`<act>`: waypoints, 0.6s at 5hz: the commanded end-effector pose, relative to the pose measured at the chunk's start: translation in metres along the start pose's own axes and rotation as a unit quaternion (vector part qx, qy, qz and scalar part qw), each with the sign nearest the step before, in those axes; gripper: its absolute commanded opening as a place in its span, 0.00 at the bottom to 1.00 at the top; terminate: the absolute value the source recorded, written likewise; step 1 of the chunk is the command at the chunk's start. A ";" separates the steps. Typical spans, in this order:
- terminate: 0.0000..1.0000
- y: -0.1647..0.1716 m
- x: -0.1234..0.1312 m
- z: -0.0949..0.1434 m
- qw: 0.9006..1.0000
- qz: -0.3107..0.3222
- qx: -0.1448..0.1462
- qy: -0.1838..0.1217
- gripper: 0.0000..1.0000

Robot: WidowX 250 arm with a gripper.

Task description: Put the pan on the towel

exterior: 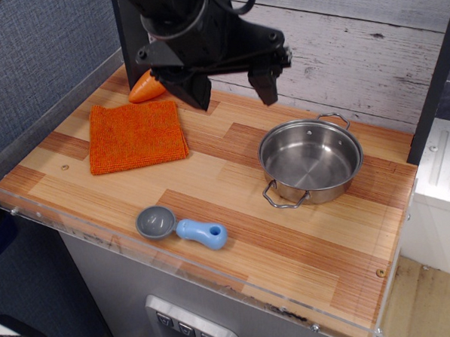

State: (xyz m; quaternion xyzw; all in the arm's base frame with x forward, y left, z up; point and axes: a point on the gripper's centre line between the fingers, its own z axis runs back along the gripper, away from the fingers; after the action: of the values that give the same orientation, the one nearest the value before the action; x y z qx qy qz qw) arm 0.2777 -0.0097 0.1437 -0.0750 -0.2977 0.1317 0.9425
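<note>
The pan [311, 159], a shiny steel pot with two wire loop handles, stands on the right half of the wooden table top. The towel [136, 135], a square orange nubby cloth, lies flat at the left. My gripper [231, 93] hangs above the back middle of the table, between towel and pan, well above the wood. Its two black fingers [265, 85] are spread wide and hold nothing.
A small orange carrot toy [147, 87] lies behind the towel, partly under the arm. A grey-and-blue scoop [180, 226] lies near the front edge. A clear plastic rim [31, 205] runs along the table's left and front edges. A plank wall stands behind.
</note>
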 end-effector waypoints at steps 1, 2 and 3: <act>0.00 0.000 0.017 -0.017 1.000 0.026 0.008 -0.010 1.00; 0.00 0.001 0.021 -0.033 0.999 0.040 0.015 -0.006 1.00; 0.00 0.001 0.018 -0.056 0.998 0.049 0.023 0.009 1.00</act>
State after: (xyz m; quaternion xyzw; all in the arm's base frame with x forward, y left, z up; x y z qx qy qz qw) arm 0.3196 -0.0046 0.0916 -0.0620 -0.2574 0.1900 0.9454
